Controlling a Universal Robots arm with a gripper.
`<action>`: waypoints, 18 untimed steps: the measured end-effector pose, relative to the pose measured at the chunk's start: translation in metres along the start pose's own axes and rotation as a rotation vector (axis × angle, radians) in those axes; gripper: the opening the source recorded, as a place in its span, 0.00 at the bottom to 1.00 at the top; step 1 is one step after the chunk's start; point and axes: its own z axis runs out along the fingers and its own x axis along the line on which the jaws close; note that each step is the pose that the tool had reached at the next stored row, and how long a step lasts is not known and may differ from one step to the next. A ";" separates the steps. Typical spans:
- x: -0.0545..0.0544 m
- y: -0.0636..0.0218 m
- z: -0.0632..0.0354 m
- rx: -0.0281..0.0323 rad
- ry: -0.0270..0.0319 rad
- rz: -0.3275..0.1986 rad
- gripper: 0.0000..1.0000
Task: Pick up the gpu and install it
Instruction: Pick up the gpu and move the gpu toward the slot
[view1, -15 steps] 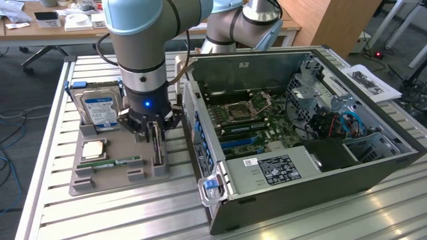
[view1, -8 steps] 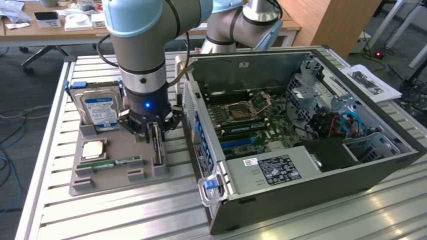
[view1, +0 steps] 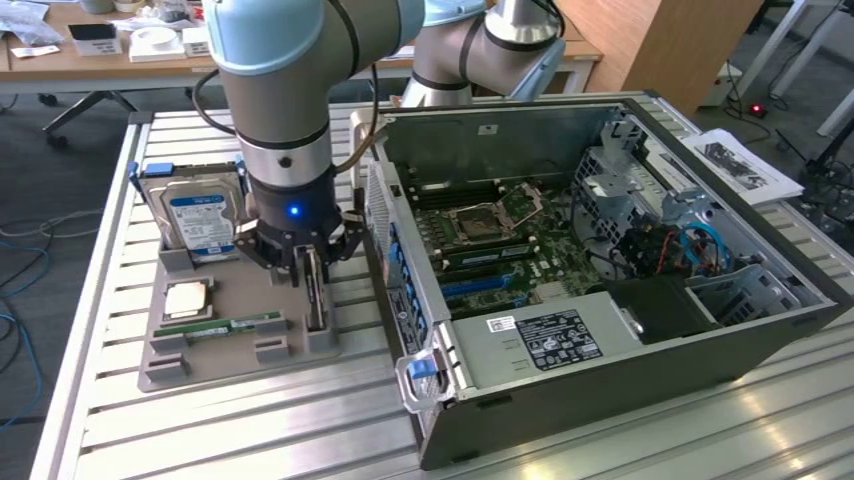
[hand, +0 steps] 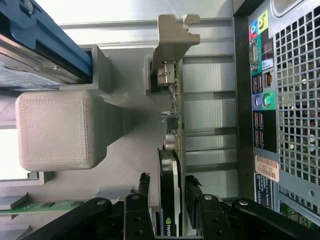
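The gpu (view1: 315, 308) stands on its edge in a slot of the grey holder tray (view1: 200, 372), at the tray's end nearest the computer case. In the wrist view the gpu (hand: 172, 107) runs away from the camera, with its silver end bracket (hand: 174, 42) at the far end and the black cooler (hand: 169, 192) close up. My gripper (view1: 312, 275) is lowered straight over the card. It is open, with one black finger (hand: 143, 187) on each side of the cooler. The finger (hand: 194, 189) on the case side is close to the card; a small gap shows on the other side.
On the tray also sit a silver hard drive (view1: 200, 215), a processor (view1: 187, 297) and a narrow green memory stick (view1: 234, 325). The open computer case (view1: 601, 250) lies just to the exterior view's right, and its rear panel (hand: 280, 100) is close to the card. A grey tray post (hand: 55, 127) stands beside the slot.
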 end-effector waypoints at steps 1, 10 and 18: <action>0.000 0.0000 0.0006 0.0001 0.0001 0.000 0.42; 0.000 0.0000 0.0004 0.0002 0.0001 0.000 0.42; 0.000 0.0001 -0.0022 0.0001 0.0001 0.000 0.42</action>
